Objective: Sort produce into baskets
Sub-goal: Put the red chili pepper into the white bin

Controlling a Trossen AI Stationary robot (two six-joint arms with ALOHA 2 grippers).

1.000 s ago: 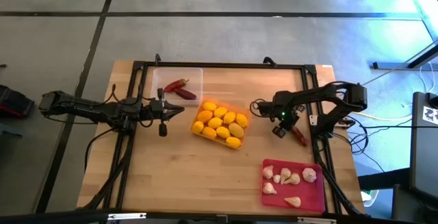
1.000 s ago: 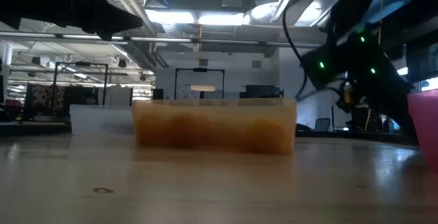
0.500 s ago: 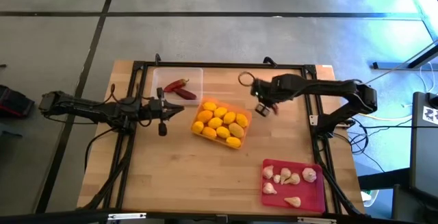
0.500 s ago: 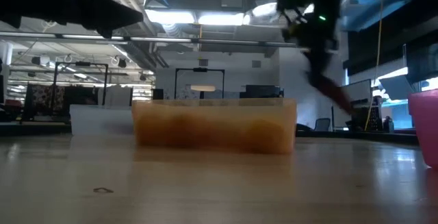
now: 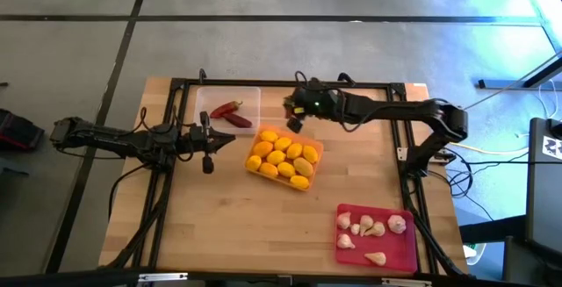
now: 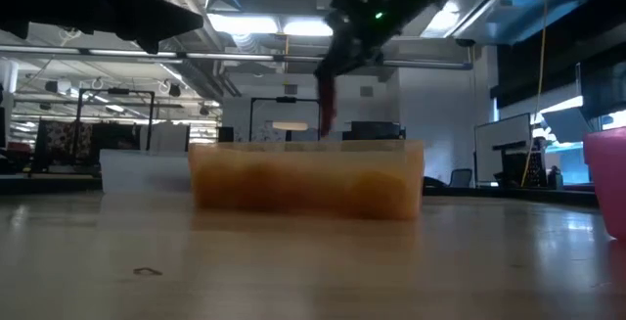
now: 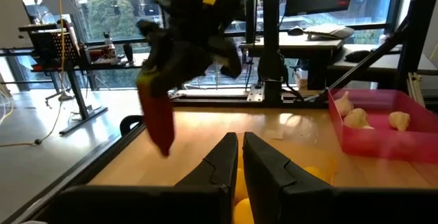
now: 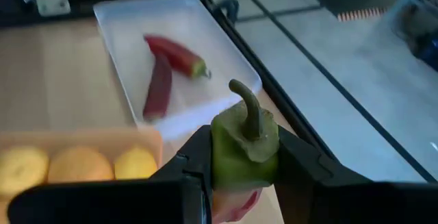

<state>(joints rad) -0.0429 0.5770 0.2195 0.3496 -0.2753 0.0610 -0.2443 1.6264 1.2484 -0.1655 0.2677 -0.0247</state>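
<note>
My right gripper hovers over the table's far side, beyond the orange tray and right of the clear tray. It is shut on a dark red chili pepper. The clear tray holds two chili peppers. The orange tray holds several lemons. The red-pink tray at the near right holds several garlic bulbs. My left gripper is shut and empty, left of the orange tray, held above the table. My right gripper pinches the chili pepper's green stem end between its two fingers. The stem sticks out past the fingers. The red body hangs below the gripper, clear of the table and trays.
A black frame runs around the work area. Bare wood lies at the near left and between the trays. In the low view the orange tray's wall stands in the middle and the red-pink tray's edge at the right.
My right gripper has carried the chili pepper up from the table's right side, then toward the far edge and left, beyond the orange tray, to near the clear tray. The pepper is lifted clear and hangs below it. My left arm has kept still.
</note>
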